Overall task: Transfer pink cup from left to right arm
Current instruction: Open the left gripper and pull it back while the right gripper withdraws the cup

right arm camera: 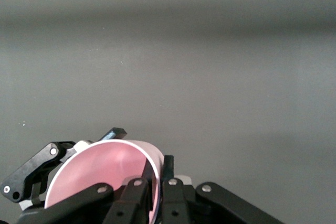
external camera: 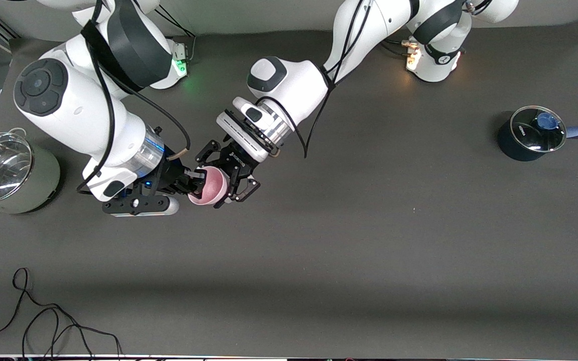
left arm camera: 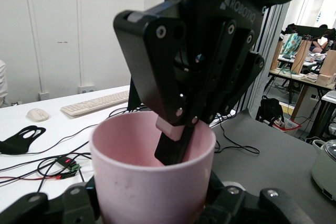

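Note:
The pink cup point(external camera: 210, 188) is up in the air over the table's middle, upright between the two grippers. My left gripper point(external camera: 219, 183), the skeletal linkage one, is shut around the cup's body; in the left wrist view its fingers flank the cup point(left arm camera: 152, 182) low on both sides. My right gripper point(external camera: 194, 183), with the silver band and blue light, pinches the cup's rim with one finger point(left arm camera: 176, 148) inside the cup. In the right wrist view, my right gripper point(right arm camera: 157, 192) straddles the rim of the cup point(right arm camera: 100, 171).
A grey-green pot with a glass lid point(external camera: 3, 173) stands at the right arm's end of the table. A dark blue saucepan with a glass lid point(external camera: 532, 133) stands at the left arm's end. A black cable point(external camera: 43, 321) lies by the front edge.

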